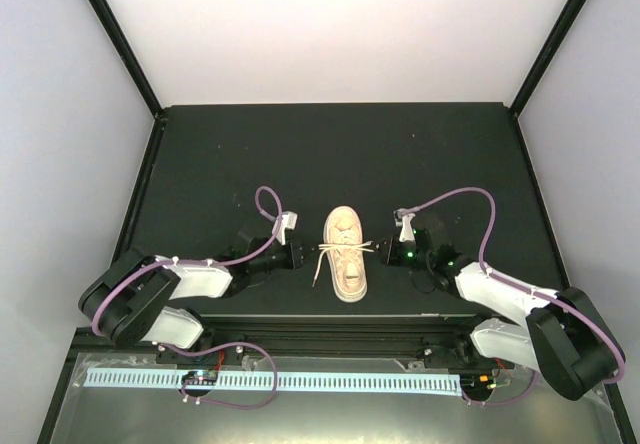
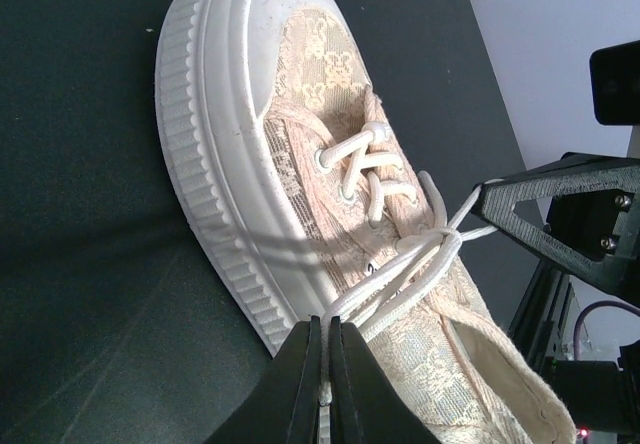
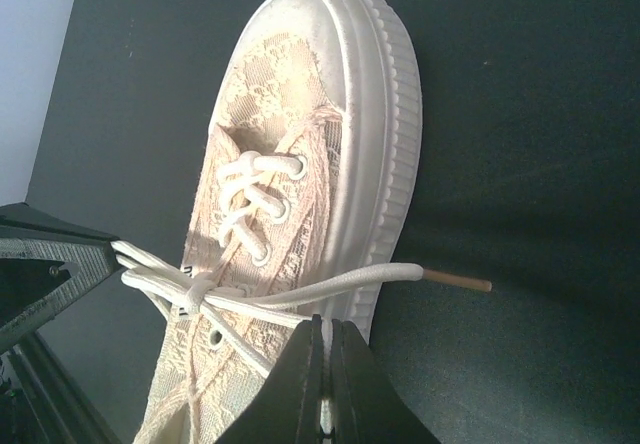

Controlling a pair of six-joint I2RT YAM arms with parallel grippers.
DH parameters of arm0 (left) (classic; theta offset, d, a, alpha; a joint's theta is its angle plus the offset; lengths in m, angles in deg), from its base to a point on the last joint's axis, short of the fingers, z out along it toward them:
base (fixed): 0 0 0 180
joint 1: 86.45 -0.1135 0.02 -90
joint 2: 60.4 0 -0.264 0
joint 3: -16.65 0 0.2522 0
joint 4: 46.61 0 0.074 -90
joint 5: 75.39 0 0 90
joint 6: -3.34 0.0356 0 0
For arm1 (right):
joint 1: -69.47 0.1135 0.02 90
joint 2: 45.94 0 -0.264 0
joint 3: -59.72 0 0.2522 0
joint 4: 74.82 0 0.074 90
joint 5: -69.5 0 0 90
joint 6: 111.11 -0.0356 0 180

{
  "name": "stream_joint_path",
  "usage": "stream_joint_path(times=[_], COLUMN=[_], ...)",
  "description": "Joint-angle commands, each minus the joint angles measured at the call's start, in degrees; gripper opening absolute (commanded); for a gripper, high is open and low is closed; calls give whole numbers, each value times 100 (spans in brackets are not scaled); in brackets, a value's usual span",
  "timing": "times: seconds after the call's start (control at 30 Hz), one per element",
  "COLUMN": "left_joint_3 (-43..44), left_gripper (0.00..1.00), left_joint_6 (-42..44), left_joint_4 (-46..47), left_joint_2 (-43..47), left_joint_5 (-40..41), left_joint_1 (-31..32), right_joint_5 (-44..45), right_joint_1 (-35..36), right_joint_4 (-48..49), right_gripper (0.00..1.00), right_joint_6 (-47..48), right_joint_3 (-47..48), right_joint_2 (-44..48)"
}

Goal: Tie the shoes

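Starting at the left, the left pincer (image 1: pixel 304 255) lies low over the bench (image 1: pixel 220 164), just beside the shoe (image 1: pixel 346 264). Its jaws are pressed together with a sliver of white between them. In its wrist view two strands of the laces (image 2: pixel 385 279) run from the jaws up to the crossing.

The shoe sits mid-bench between the two arms, sole down and toe pointing away from their bases. Over the tongue the laces meet in a bow, drawn in close with a loop pulled out to each side. By my reading, the first crossover is done, and the bow is already formed.

At the right, the right pincer (image 1: pixel 386 253) mirrors the other, near the shoe's far flank. Its jaws are closed too, with white lace pinched in the gap. One lace passes just above its tips and ends in a tan aglet (image 3: pixel 462 281) lying on the bench.

What is left, I judge, is at most pulling the bow snug and letting go of the loops.
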Motion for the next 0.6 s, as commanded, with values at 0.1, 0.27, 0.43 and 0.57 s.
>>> stream_joint_path(times=[0.1, 0.27, 0.43, 0.57], left_joint_3=[56, 467, 1407, 2177], left_gripper=[1, 32, 88, 94], left_joint_6=[289, 817, 1792, 2409], left_joint_4=[-634, -1443, -2883, -3571], left_joint_2=[180, 765, 1153, 860], left_joint_5=[346, 297, 324, 137], left_joint_1=[-242, -247, -247, -378], right_joint_5=[451, 340, 450, 849], right_joint_1=[-213, -214, -216, -289], right_joint_4=[-376, -866, -1520, -1924], right_gripper=[2, 24, 92, 99], right_joint_6=[288, 793, 1278, 1496], right_joint_3=[80, 457, 1131, 1911], right_joint_2=[189, 379, 365, -7])
